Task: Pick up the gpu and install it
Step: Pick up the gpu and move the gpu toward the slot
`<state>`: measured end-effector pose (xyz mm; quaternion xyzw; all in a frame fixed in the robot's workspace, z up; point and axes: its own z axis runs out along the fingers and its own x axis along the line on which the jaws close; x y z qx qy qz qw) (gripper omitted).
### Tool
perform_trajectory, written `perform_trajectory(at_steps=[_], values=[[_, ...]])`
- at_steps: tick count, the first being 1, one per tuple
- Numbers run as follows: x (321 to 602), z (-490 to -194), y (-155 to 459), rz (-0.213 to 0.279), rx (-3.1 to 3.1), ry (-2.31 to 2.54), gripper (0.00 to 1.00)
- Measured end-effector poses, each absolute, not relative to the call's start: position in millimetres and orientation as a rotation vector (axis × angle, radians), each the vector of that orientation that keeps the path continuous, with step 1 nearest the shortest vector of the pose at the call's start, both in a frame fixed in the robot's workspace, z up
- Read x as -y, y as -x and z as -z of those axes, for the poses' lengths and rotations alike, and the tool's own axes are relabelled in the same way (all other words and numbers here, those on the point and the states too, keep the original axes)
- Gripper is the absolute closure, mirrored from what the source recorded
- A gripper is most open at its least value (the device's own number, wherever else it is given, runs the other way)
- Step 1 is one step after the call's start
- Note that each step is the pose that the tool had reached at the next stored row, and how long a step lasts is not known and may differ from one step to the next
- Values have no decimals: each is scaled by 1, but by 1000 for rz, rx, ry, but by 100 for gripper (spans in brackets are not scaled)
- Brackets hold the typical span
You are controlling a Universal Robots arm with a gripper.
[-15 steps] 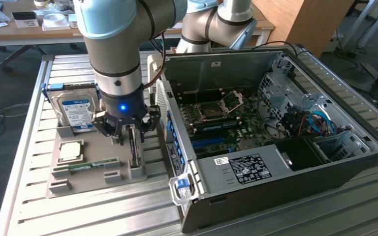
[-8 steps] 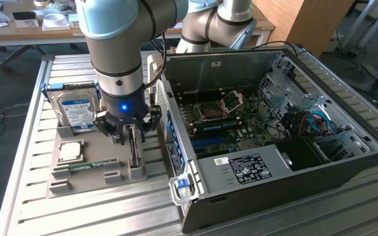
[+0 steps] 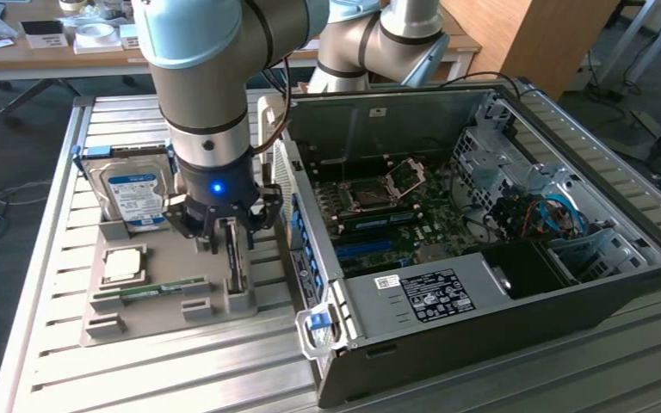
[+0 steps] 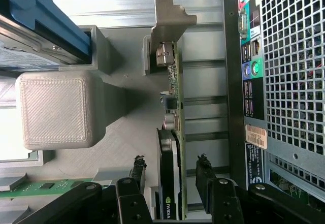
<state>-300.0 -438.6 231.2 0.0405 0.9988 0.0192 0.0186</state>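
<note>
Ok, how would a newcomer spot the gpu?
On the exterior view's left of the open computer case sits a grey tray. The gpu stands on edge there, nearest the case, straddled by the open pincer: thin and dark, unlike the blue-labelled hard drive.

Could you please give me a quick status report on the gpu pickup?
Gripper open, fingers straddling the gpu, not touching. Card upright in grey holder, not yet lifted. Computer case close alongside, apart from fingers.
</note>
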Motion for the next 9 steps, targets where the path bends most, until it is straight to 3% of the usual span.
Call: perform_trajectory(at_steps=[2,3,9], values=[[439,-231,300,-59,-3101,-126,49],[439,-231,300,-60,-3101,-126,55],[439,-231,300,-60,-3101,-126,55]])
